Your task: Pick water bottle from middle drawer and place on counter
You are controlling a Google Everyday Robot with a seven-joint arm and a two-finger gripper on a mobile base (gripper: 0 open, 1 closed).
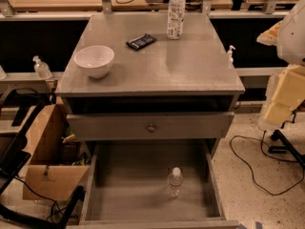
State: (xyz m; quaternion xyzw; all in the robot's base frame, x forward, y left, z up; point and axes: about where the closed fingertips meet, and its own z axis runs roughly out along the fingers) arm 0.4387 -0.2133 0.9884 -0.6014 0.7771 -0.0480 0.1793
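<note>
A small clear water bottle (pixel 174 182) stands upright in the open middle drawer (pixel 119 194), below a shut knobbed drawer (pixel 151 127). The grey tabletop (pixel 190 66) above carries a white bowl (pixel 94 60), a dark packet (pixel 140 41) and a labelled bottle (pixel 176 13). The tool (pixel 282 101) hangs at the right edge, well apart from the water bottle. I cannot tell whether it is released or clenched.

One camera sits high in front of the cabinet, looking down and forward. The open drawer (pixel 138 190) fills the near edge, the cabinet top (pixel 157 66) lies mid-frame, and desks cross the far edge. The gripper (pixel 285 82) looms close to the lens at the right edge.
</note>
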